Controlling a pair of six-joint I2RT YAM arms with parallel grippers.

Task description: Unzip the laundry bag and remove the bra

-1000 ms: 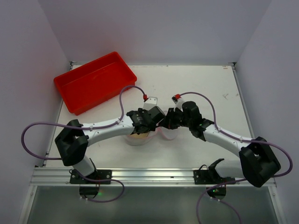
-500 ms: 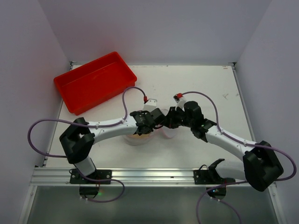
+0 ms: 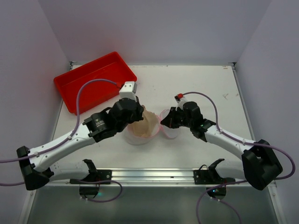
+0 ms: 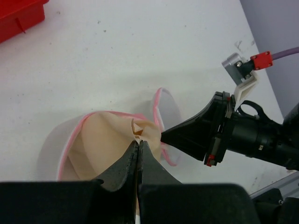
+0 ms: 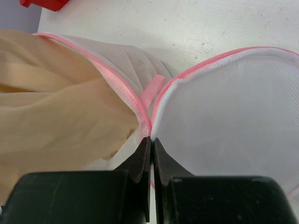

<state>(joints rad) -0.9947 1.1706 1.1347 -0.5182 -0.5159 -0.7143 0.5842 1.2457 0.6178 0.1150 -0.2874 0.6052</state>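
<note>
Pinching the bra (image 4: 103,140), left gripper (image 4: 138,142) (right gripper (image 5: 152,140): laundry bag (image 5: 224,107))

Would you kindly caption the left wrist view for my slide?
Left gripper pinches the beige bra inside the unzipped laundry bag; right gripper grips its rim.

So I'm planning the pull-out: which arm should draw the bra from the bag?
Left. The left gripper is shut on the bra in the open bag; the right gripper clamps the pink rim, anchoring it.

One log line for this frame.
laundry bag: unzipped | left gripper: shut on bra | right gripper: shut on laundry bag rim | bra: partly inside
</note>
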